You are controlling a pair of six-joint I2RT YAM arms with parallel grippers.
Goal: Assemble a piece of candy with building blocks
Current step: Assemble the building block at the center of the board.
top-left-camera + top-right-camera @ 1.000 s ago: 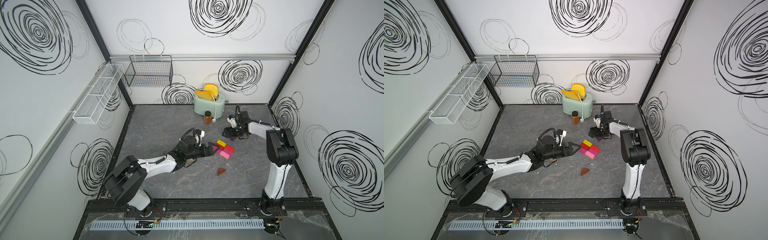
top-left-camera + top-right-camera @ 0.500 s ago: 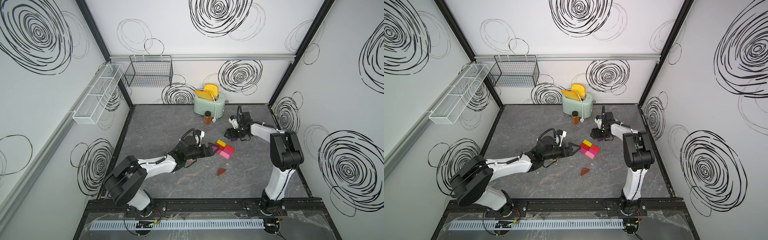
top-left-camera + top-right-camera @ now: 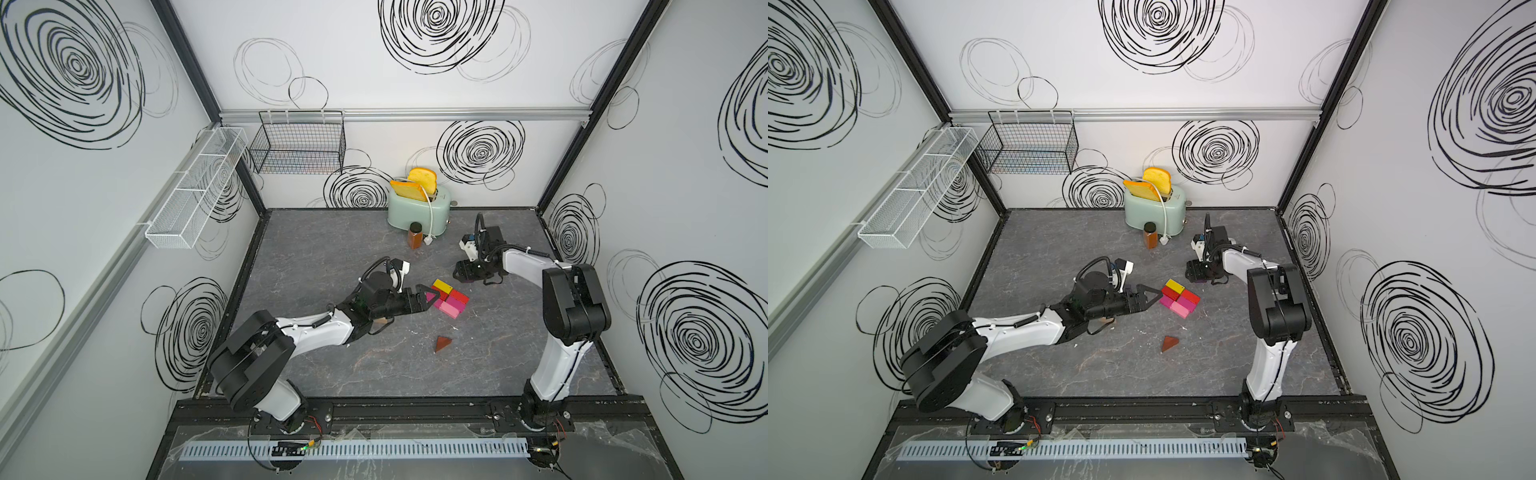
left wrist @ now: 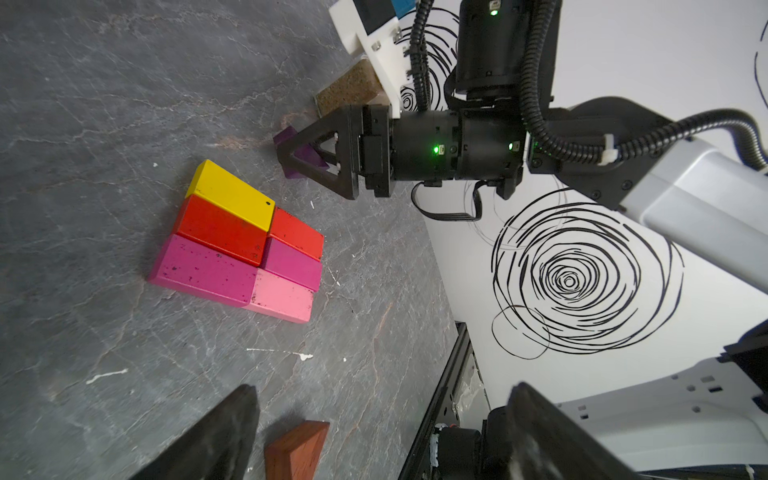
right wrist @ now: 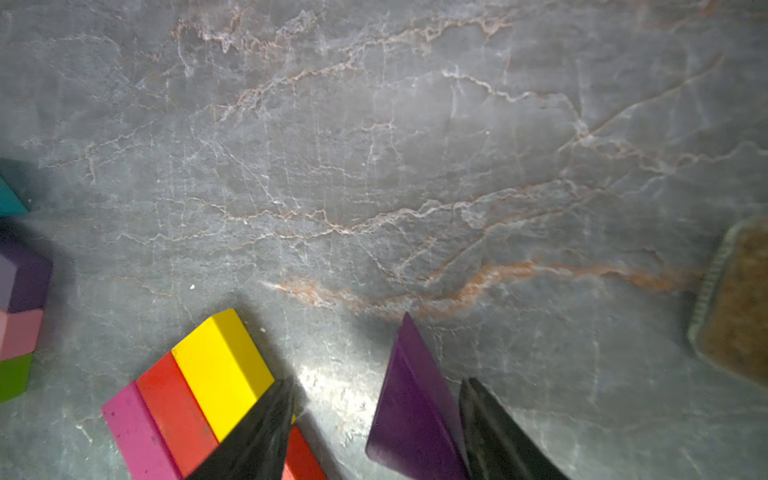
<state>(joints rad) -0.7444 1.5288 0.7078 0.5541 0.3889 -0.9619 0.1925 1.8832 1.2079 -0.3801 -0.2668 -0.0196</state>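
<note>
1. Grasping an end-piece looks like the step in hand. The right gripper sits low on the grey marbled surface, with its jaws on either side of the purple triangular wooden wedge.
2. In the right wrist view, one of its fingers lies against the wedge's sloping side. The other stands off, with bare surface showing in between, so the jaws are parted and nothing is held yet.
3. The purple wedge rests on the surface near the yellow rectangular brick but does not touch it.
4. That yellow brick is one end of a flat slab of painted bricks in yellow, red, magenta and pink. They are packed edge to edge at mid-surface, and I take the slab to be the body of the candy.
5. The left gripper is spread wide and empty, just beside the slab on the side facing its own arm. I cannot tell from the top views whether it touches the slab.
6. A brown triangular wooden wedge lies alone nearer the robot's base, well apart from the slab. It is probably meant for the other end of the candy.
7. The next move calls for a square pinch on the purple wedge. After that it needs a short lift and a placement with its point against one end of the slab.
8. Since only one jaw touches the wedge, the pinch may shove it sideways toward the yellow brick. The open left gripper is well placed to steady the slab.
</note>
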